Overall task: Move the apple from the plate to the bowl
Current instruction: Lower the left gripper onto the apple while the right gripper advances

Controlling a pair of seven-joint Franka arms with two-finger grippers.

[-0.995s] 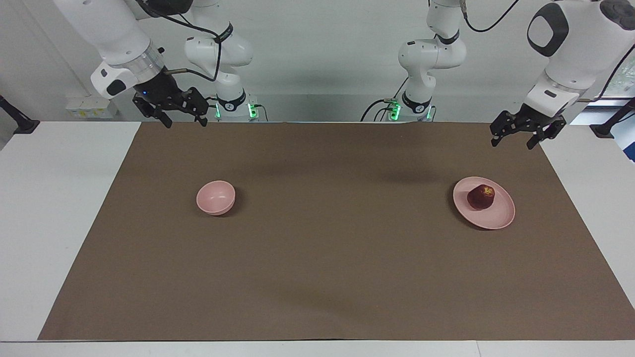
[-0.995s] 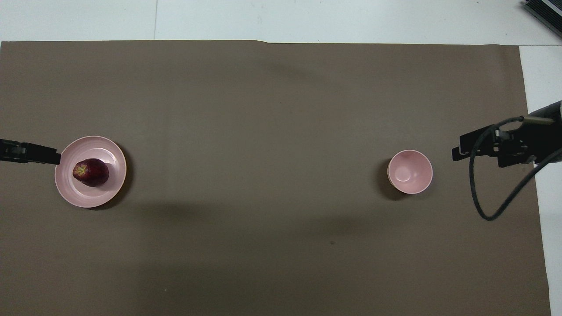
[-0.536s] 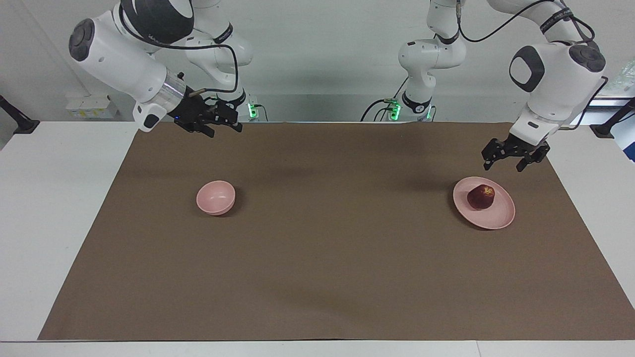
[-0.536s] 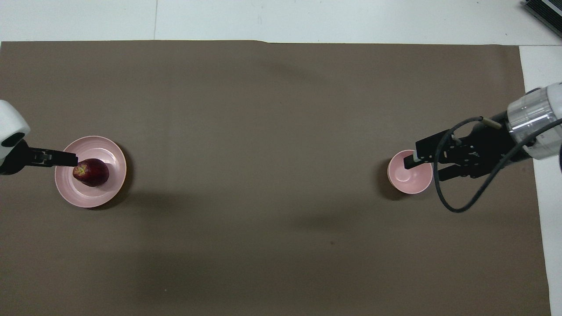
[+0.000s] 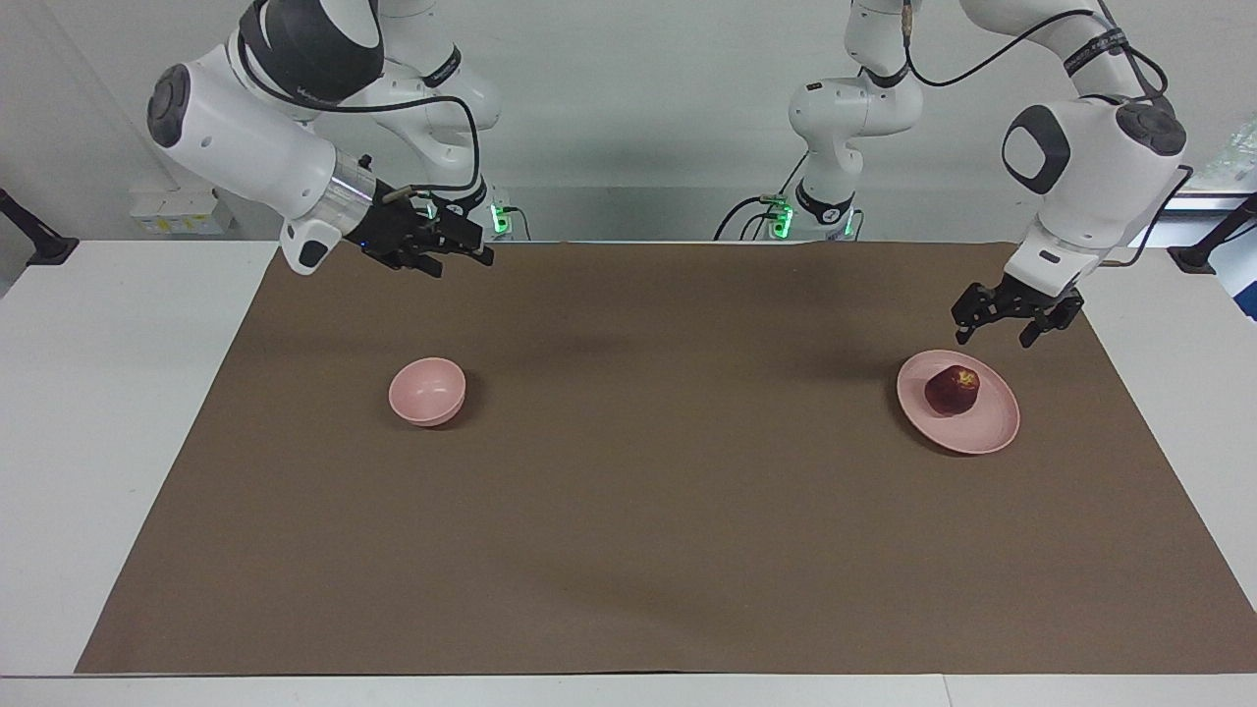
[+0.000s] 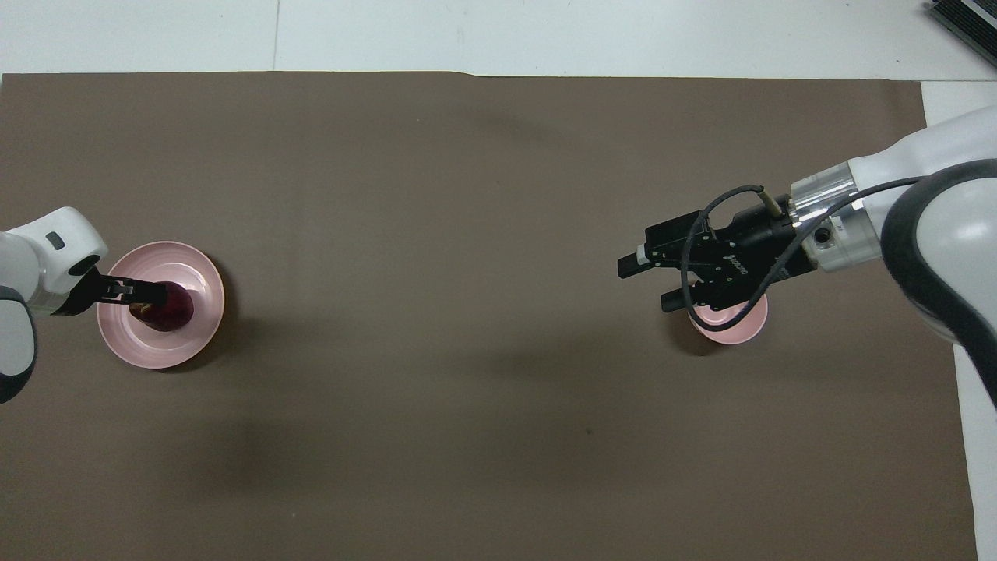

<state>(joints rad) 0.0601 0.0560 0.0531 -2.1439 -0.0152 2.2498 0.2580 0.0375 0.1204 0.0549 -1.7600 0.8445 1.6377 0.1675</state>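
Apple (image 5: 952,390) sits on the plate (image 5: 992,432) toward my left arm's end of the bench, untouched; my left end effector (image 5: 994,327) hangs just above it, fingers apart, so I'm on the approach and next must descend squarely around it. Over the bowl (image 5: 426,391), my right end effector (image 5: 456,261) is moving across, open.

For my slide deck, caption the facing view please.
Left gripper hangs open above apple on plate; right gripper open, bowl empty.

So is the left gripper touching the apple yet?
Apart. The facing view shows the left gripper raised above the plate, with open space between it and the apple.
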